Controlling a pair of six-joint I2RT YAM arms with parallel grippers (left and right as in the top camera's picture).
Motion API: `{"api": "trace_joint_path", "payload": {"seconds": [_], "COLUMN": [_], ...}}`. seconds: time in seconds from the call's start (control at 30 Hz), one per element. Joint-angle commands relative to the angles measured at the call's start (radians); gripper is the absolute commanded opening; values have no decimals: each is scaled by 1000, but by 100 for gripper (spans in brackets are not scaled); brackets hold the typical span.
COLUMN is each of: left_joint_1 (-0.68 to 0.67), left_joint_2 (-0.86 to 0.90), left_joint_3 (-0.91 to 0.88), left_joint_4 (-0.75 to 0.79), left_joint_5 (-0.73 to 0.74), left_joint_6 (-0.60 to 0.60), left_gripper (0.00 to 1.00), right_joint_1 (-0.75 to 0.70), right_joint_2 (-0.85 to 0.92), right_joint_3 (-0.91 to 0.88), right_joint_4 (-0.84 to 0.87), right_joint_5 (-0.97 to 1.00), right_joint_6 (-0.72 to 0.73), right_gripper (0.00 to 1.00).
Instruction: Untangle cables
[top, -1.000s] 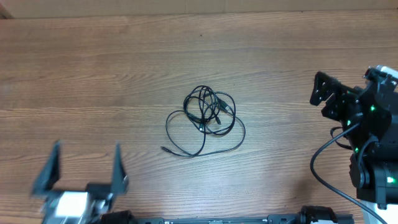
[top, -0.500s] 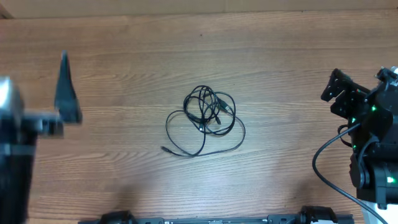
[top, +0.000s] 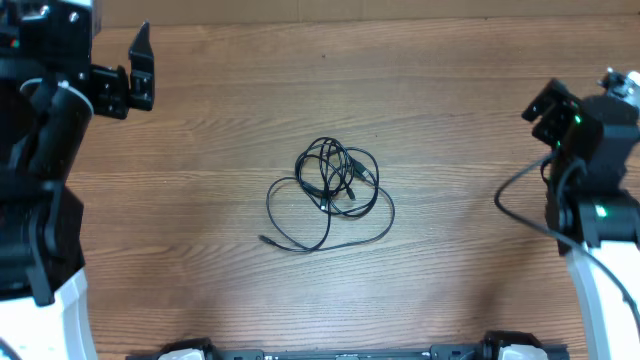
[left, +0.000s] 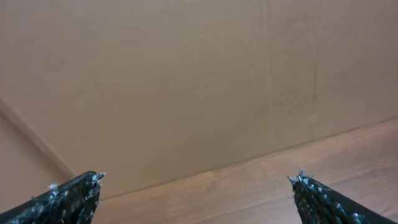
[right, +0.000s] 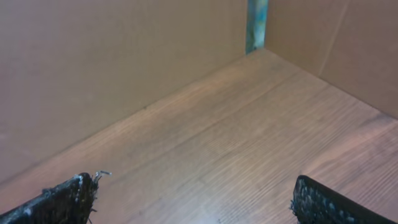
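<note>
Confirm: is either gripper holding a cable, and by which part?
Nothing is held. The left gripper and right gripper are open and empty; the cables lie untouched between them.

A worktop (top: 180, 200) of brown wood grain is seen, its grain running left to right from overhead. It is bounded by plain tan board walls (left: 186, 81). A bluish-green strip (right: 255, 25) is set in one corner where two walls meet. The scene is evenly lit.
</note>
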Motion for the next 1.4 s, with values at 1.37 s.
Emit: {"api": "trace_joint_path", "payload": {"seconds": [1.37], "left_joint_1": [-533], "left_joint_2": [-148], "left_joint_3": [-274], "left_joint_4": [129], "left_joint_5": [-285], "left_joint_6": [251], "left_gripper": [100], "right_joint_1": [-2], "right_joint_2": [111], "right_joint_3": [24], "right_joint_4": [-242], "right_joint_5": [-375], "right_joint_6": [-87], "right_gripper": [100]}}
